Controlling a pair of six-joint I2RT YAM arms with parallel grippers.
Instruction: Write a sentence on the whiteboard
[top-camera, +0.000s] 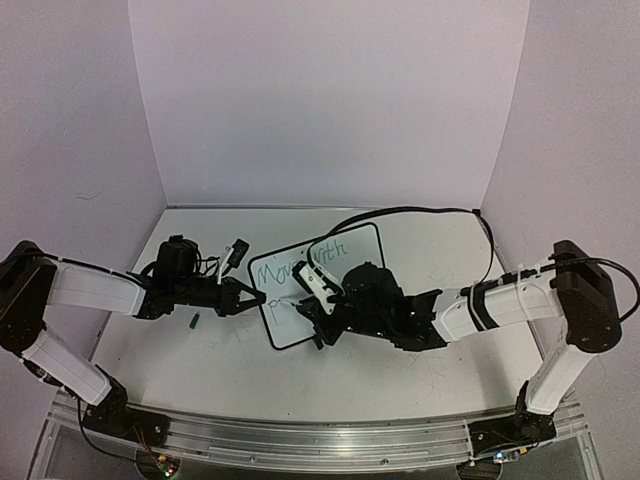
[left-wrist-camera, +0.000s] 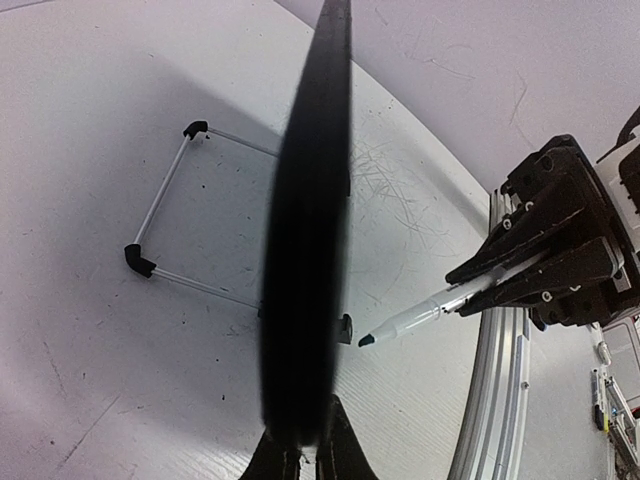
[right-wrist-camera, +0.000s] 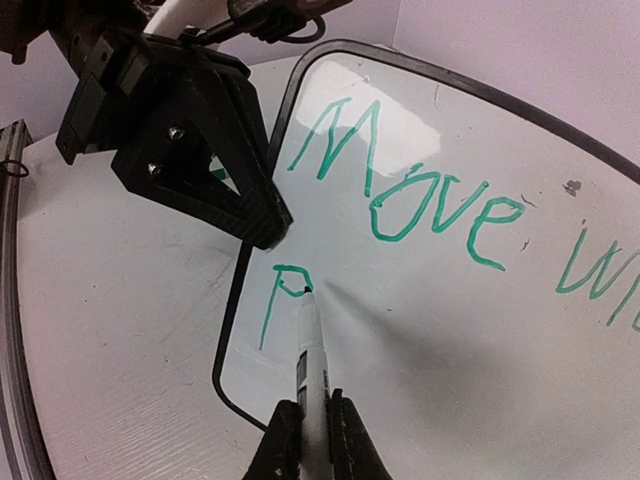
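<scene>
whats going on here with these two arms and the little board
The two arms are writing on a small whiteboard held above the table. The left end effector is clamped on the board's left edge, steadying it. The right end effector holds a marker with its tip on the board. In green, the top line reads "Move with", and the second line has only a "P", so the sentence looks unfinished.

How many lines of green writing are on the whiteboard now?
2. The upper line, starting "Move", runs across the whiteboard; a single "P" sits below it at the left edge. More may be hidden.
</scene>
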